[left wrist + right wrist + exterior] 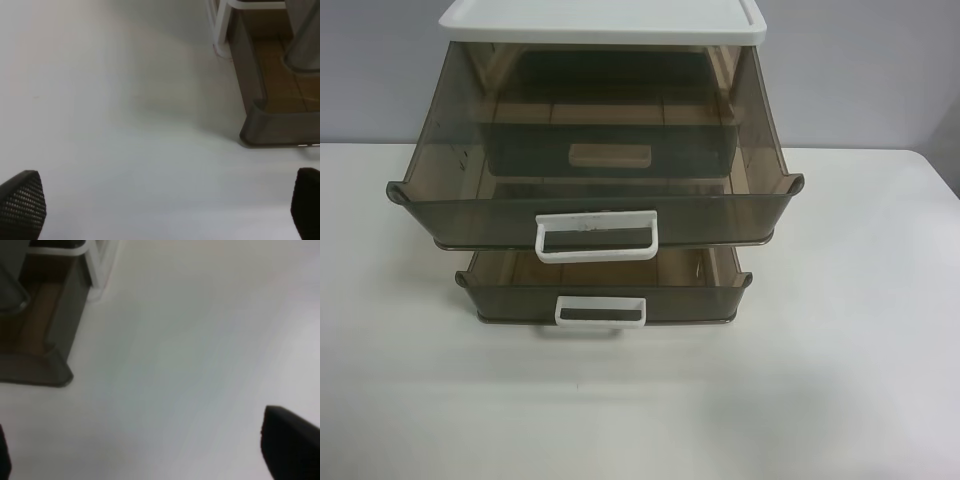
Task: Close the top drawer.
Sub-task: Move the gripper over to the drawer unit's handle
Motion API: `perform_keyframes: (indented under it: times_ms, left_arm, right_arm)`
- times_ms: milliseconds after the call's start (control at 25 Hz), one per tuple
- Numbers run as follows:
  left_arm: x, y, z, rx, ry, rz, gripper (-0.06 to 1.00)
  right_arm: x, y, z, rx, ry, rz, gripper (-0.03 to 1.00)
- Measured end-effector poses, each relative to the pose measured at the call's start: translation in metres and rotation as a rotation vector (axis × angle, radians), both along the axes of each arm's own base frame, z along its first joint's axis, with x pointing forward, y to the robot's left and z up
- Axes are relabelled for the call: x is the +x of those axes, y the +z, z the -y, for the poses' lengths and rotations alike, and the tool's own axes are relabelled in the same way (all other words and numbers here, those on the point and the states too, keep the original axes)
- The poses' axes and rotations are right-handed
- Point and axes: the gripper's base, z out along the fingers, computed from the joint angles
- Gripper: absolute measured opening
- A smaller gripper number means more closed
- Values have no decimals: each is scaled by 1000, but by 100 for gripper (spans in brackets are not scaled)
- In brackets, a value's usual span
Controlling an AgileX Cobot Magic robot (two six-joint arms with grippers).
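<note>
The top drawer (450,205), smoky brown see-through plastic, stands pulled far out of the cabinet under the white lid (600,20). Its white loop handle (597,235) has faint dark scuffs and faces the camera. No arm or gripper shows in the exterior high view. In the right wrist view my right gripper (150,460) is open and empty over the white table, to one side of the cabinet. In the left wrist view my left gripper (165,210) is open and empty on the cabinet's other side. Both grippers are apart from the drawers.
A lower drawer (510,300) with a clean white handle (601,312) is pulled out a little; its corners show in the wrist views (40,372) (275,127). Another handle (610,153) shows through the top drawer's floor. The white table (840,380) spreads around the cabinet.
</note>
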Motion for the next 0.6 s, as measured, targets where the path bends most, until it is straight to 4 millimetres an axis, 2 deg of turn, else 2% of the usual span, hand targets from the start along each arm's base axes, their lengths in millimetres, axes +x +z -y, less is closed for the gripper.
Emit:
perform_keyframes:
  times_ms: [200,320,480,600]
  left_arm:
    - [0,0,0,0,0,1,99]
    - [0,0,0,0,0,1,99]
    - [0,0,0,0,0,1,99]
    - [0,0,0,0,0,1,99]
  right_arm:
    - [40,51,-14,-64,137,-52,98]
    - [70,72,-31,-82,252,-93,98]
    - [102,90,-71,-166,466,-130,98]
    - [120,93,-114,-297,621,-134,98]
